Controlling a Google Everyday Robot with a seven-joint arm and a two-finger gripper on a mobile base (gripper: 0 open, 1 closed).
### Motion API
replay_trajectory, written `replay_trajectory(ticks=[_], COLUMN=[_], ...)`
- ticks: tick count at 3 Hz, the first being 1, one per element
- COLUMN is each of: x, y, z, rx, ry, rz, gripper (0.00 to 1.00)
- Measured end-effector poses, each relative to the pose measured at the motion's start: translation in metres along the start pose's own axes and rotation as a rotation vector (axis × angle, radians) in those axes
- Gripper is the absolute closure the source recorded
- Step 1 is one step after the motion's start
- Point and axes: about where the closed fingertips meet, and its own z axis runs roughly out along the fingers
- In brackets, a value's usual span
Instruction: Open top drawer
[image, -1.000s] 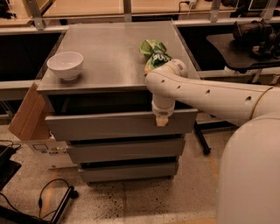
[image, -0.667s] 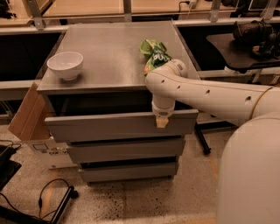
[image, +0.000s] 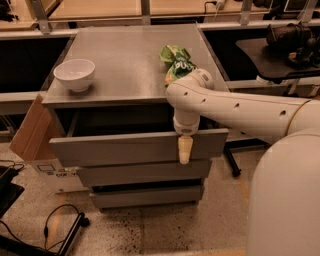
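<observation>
The top drawer (image: 125, 147) is a wide matte-grey drawer, pulled partway out of the cabinet, with a dark gap showing behind its front panel. Two like grey drawer fronts sit shut below it. My gripper (image: 184, 150) hangs from the white arm (image: 240, 112) at the drawer front's upper edge, right of its middle. One cream finger (image: 184, 150) lies down over the outside of the panel. The other finger is hidden behind the panel.
A white bowl (image: 74, 74) stands on the cabinet top (image: 130, 65) at the left. A green chip bag (image: 176, 64) lies at the right, beside my arm. A cardboard box (image: 30, 130) leans at the cabinet's left. Cables (image: 55, 225) lie on the floor. A desk (image: 270, 55) with dark objects stands right.
The top drawer has slid a little further out toward me, with my gripper opening fully at its front panel. Bowl and bag have not moved.
</observation>
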Motion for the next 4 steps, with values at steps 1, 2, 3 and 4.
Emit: replay_trajectory(ticks=[1, 2, 3, 4], x=[0.000, 0.002, 0.005, 0.009], y=[0.002, 0.009, 0.051, 0.102], z=[0.000, 0.000, -0.015, -0.037], rx=[-0.006, -0.028, -0.122, -0.245], ry=[0.001, 0.006, 0.005, 0.014], rz=[0.001, 0.006, 0.039, 0.093], gripper=[0.00, 0.00, 0.18, 0.42])
